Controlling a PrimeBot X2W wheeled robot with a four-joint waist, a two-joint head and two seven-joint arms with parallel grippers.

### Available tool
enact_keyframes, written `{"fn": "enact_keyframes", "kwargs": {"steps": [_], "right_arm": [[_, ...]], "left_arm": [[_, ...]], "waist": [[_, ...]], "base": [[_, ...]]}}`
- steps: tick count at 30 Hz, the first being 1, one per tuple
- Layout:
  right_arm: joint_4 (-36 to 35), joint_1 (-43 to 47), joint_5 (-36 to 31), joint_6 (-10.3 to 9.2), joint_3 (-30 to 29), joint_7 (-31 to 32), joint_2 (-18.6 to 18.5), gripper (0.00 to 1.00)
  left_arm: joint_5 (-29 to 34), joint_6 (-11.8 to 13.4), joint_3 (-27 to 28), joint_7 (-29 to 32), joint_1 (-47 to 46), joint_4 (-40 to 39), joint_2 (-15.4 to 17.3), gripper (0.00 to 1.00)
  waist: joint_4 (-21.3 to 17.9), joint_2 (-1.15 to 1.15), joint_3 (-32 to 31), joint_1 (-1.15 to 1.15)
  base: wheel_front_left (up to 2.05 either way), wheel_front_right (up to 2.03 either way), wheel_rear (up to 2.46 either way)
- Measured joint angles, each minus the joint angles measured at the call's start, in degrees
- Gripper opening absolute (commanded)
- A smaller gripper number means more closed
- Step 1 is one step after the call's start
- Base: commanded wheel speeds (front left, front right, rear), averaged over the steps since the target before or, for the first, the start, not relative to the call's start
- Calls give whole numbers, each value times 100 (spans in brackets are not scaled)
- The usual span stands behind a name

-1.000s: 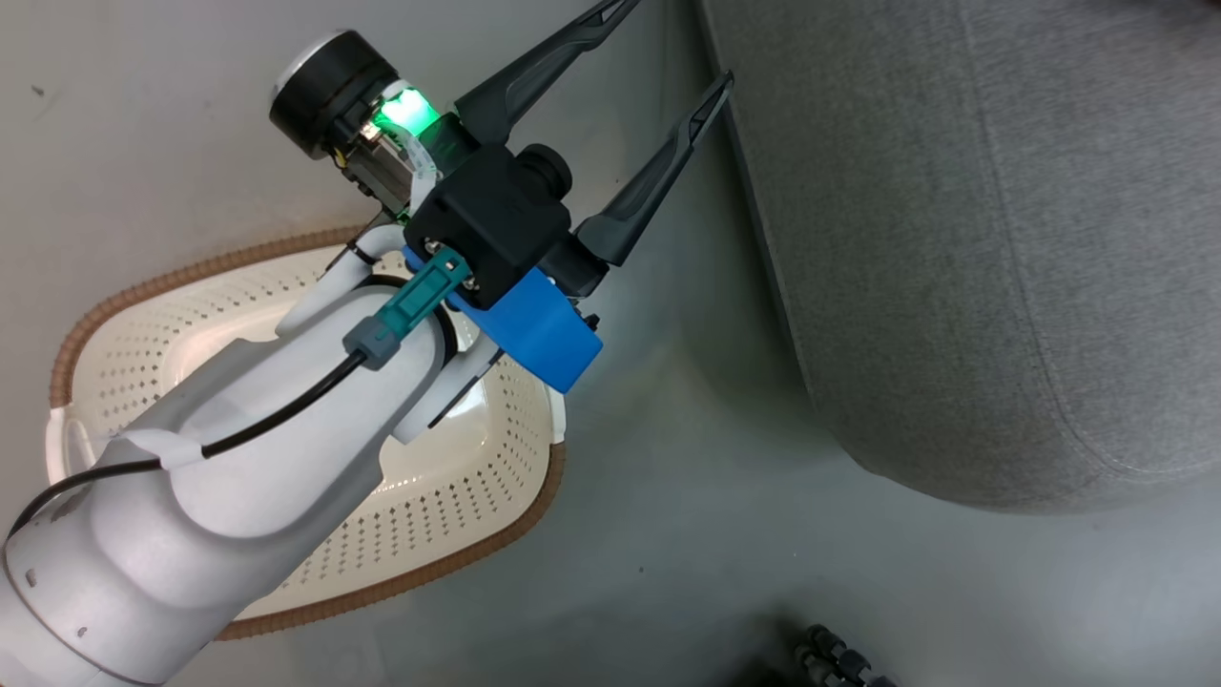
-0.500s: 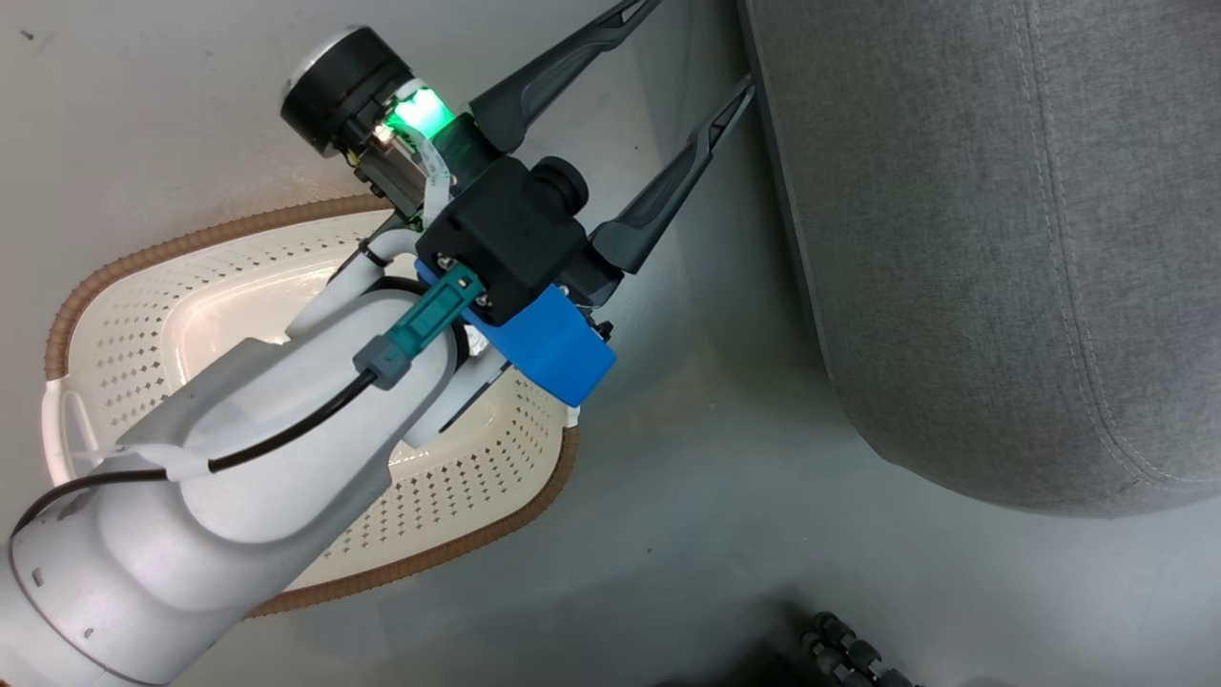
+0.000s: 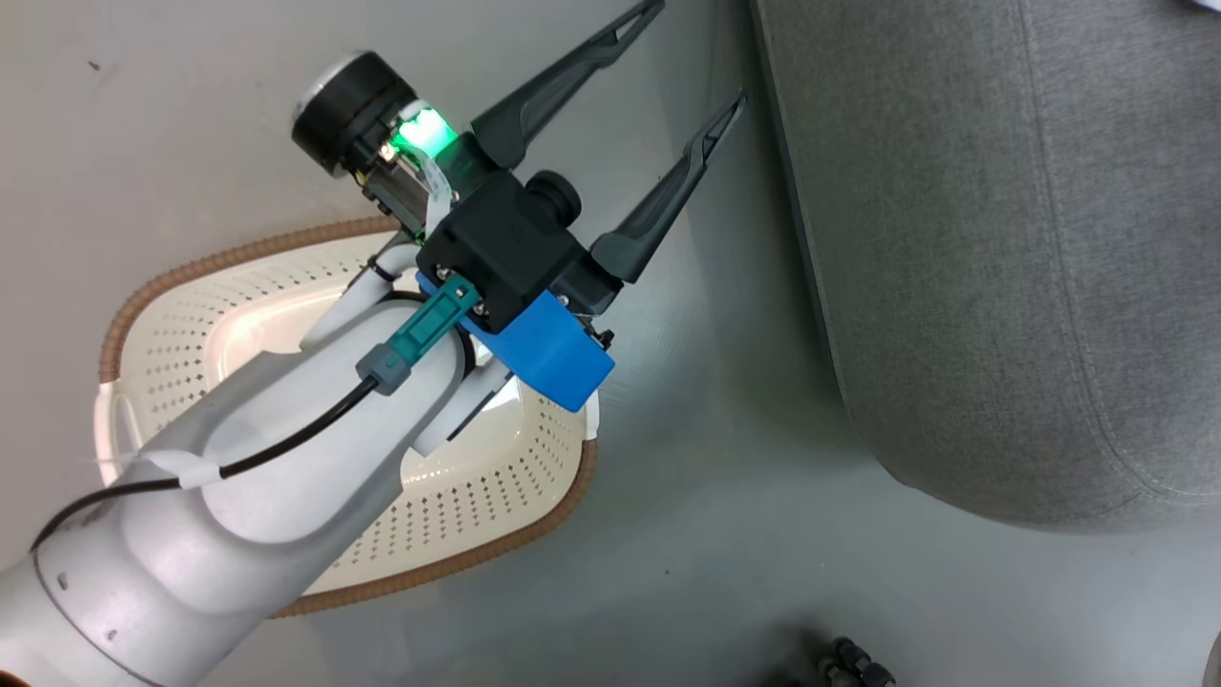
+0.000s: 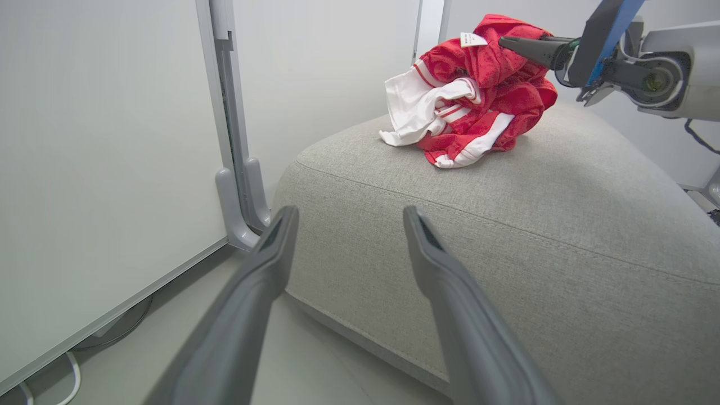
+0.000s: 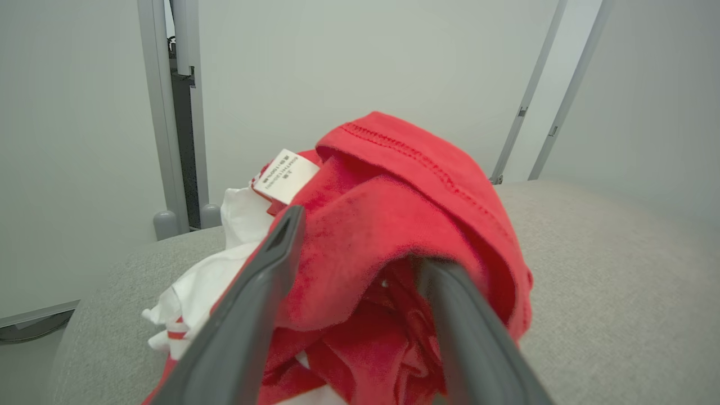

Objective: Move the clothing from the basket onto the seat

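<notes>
clothing [image 4: 478, 84] is sitting bunched on the seat's [image 4: 562, 225] corner. right gripper [image 5: 360, 239] fingers are resting spread inside it, apparently not pinching; left gripper [image 3: 698, 50] is hanging spread, empty.

One basket [image 3: 181, 334]; one seat [image 3: 1002, 239]; one clothing bundle [image 4: 484, 95]; two end effectors [image 3: 699, 52] [image 5: 363, 242]

Clothing [image 4: 489, 84] red, white stripes and trim; seat [image 4: 534, 225] light grey; basket [image 3: 496, 477] cream, dotted perforations, brown rim.
</notes>
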Motion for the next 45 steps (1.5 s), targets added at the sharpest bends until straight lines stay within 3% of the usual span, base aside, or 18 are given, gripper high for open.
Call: {"fn": "enact_keyframes", "kwargs": {"steps": [11,21,26,28,34,45], "right_arm": [[-1305,2025,-146,-1,-73,-1,416,100],[-2260,3241,-229,-1,705,-1,872,100],[-2504,3594,-229,-1,1358,-1,978,100],[-2615,3857,-231,-1,1697,-1,1028,100],[-2630,4120,-232,-1,2013,-1,1090,100],[-2369,4773,-179,-1,2225,-1,1135,100]], "left_arm": [[-278,198,449,-249,642,387,-361,100],[12,232,1962,-258,2013,186,-639,100],[305,156,2840,-258,2752,44,-786,100],[595,79,3509,-259,3221,-49,-944,100],[943,-64,4440,-260,3826,-81,-1215,100],[1561,-508,5420,-266,4808,-66,-1656,100]], "waist": [[195,0,-850,-1],[455,0,-2000,-1],[618,0,-2544,-2],[834,0,-2874,-2],[1140,0,-3278,-2],[1421,0,-3930,-2]], "base": [[0,0,0],[0,0,0],[0,0,0],[0,0,0],[0,0,0],[0,0,0]]}}
